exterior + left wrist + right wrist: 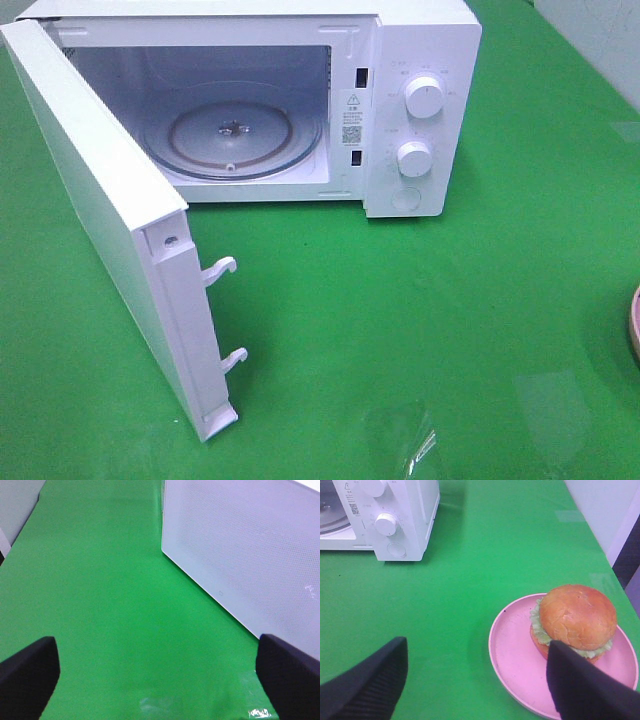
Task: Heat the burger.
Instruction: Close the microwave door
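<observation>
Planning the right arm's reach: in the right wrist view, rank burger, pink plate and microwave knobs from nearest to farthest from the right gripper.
1. Pink plate, near rim between the jaws.
2. Burger, on the plate's far side.
3. Microwave knobs, far across the green table.

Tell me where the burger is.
The burger sits on the pink plate on the green table, on the robot's right, apart from the open microwave.

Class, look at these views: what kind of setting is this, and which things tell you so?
Probably a staged kitchen mock-up on a test bench: a white microwave with its door open stands on a green-covered table, and a burger sits on a pink plate.
</observation>
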Motion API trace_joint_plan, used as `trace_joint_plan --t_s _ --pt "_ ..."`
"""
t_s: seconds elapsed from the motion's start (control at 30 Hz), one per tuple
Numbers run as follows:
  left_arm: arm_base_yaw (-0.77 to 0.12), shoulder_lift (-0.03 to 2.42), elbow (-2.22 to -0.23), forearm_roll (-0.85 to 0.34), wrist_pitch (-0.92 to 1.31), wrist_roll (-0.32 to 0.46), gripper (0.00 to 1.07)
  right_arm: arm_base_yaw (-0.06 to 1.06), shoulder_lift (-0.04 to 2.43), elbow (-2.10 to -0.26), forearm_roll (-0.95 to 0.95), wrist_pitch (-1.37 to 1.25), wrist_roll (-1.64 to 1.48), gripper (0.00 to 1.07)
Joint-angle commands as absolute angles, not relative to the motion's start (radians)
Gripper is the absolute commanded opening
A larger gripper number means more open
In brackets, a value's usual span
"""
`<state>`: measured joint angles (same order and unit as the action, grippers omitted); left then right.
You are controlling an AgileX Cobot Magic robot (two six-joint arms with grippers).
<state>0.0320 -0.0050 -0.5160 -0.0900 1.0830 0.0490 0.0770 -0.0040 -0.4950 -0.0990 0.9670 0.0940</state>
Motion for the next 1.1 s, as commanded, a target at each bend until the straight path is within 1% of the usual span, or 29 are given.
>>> trace_joint_plan --t_s 0.03,0.5,0.63,0.67,0.7,0.73,0.77,0.8,0.83,0.87,0.9,0.93,0.97,1.0,1.07,1.1 --pt "0.035 -0.010 -0.516 -0.093 1.072 0.043 1.00 0.071 -0.031 -0.491 -0.095 0.961 0.085 0.73" --pt "0.035 -0.010 -0.517 -0.108 1.068 0.041 1.00 0.071 -0.031 -0.491 -0.095 0.961 0.085 0.73" --pt "0.035 0.004 -0.542 -0.124 1.027 0.041 0.99 0.071 -0.031 -0.491 -0.095 0.961 0.085 0.73" --pt "0.035 0.028 -0.549 -0.123 0.997 0.041 0.96 0.071 -0.031 -0.491 -0.095 0.961 0.085 0.73" --pt "0.035 0.028 -0.549 -0.123 0.997 0.041 0.96 0.071 -0.031 -0.491 -0.095 0.961 0.085 0.73" --pt "0.035 0.059 -0.549 -0.122 0.975 0.041 0.91 0.071 -0.031 -0.491 -0.095 0.961 0.085 0.73" --pt "0.035 0.097 -0.549 -0.122 0.951 0.041 0.83 0.071 -0.031 -0.491 -0.095 0.961 0.085 0.73" --pt "0.035 0.097 -0.549 -0.122 0.951 0.041 0.83 0.071 -0.031 -0.491 -0.095 0.961 0.085 0.73" --pt "0.035 0.145 -0.549 -0.133 0.924 0.041 0.73 0.071 -0.031 -0.491 -0.095 0.961 0.085 0.73" --pt "0.035 0.145 -0.549 -0.133 0.924 0.041 0.73 0.071 -0.031 -0.491 -0.095 0.961 0.085 0.73" --pt "0.035 0.170 -0.549 -0.142 0.907 0.041 0.66 0.071 -0.031 -0.491 -0.095 0.961 0.085 0.73" --pt "0.035 0.170 -0.549 -0.142 0.907 0.041 0.66 0.071 -0.031 -0.491 -0.095 0.961 0.085 0.73" --pt "0.035 0.214 -0.549 -0.154 0.877 0.041 0.52 0.071 -0.031 -0.491 -0.095 0.961 0.085 0.73" --pt "0.035 0.214 -0.549 -0.154 0.877 0.041 0.52 0.071 -0.031 -0.491 -0.095 0.961 0.085 0.73" --pt "0.035 0.308 -0.549 -0.158 0.814 0.041 0.25 0.071 -0.031 -0.491 -0.095 0.961 0.085 0.73" --pt "0.035 0.308 -0.549 -0.158 0.814 0.041 0.25 0.071 -0.031 -0.491 -0.095 0.961 0.085 0.73"
